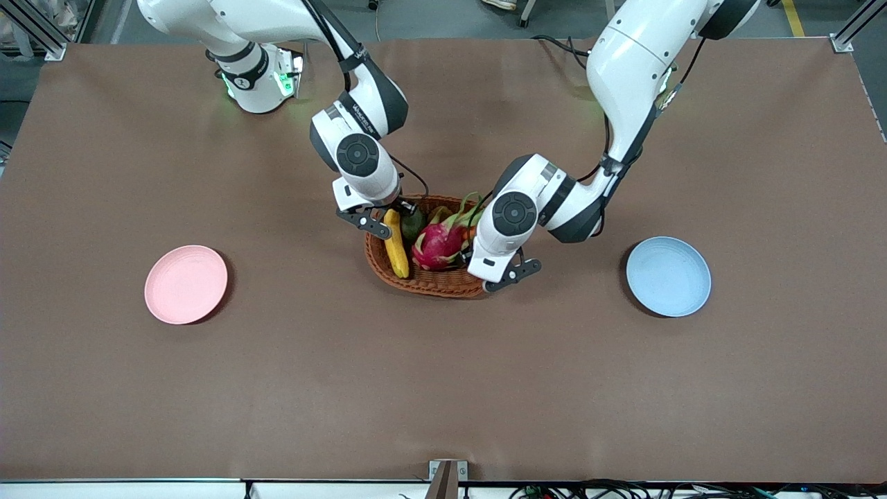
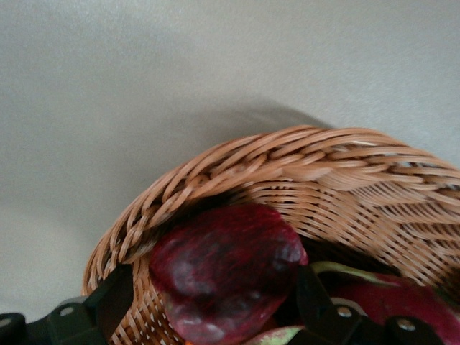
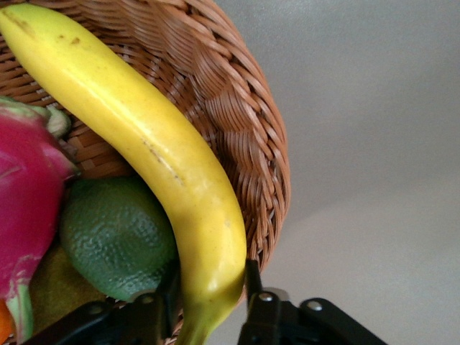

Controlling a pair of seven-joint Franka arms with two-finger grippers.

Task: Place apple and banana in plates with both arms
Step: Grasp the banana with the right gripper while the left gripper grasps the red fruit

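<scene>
The left gripper (image 2: 208, 316) hovers open over the maroon apple (image 2: 226, 277) low in the wicker basket (image 1: 443, 281), centre frame. The right gripper (image 3: 212, 302) clamps the banana (image 3: 144, 136) at its farther end. Both fruits look smooth and firm; the banana, gripped off-centre, may swing. Only the left wrist view reveals the apple. Both plates (image 1: 186, 284) sit empty.

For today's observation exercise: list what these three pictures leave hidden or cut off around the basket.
- Apple: hidden in the front view by the left arm; only the left wrist view shows it.
- Banana: its lower tip is cut off by the right wrist view's edge.
- Basket: the left end effector covers part of its rim in the front view.
</scene>
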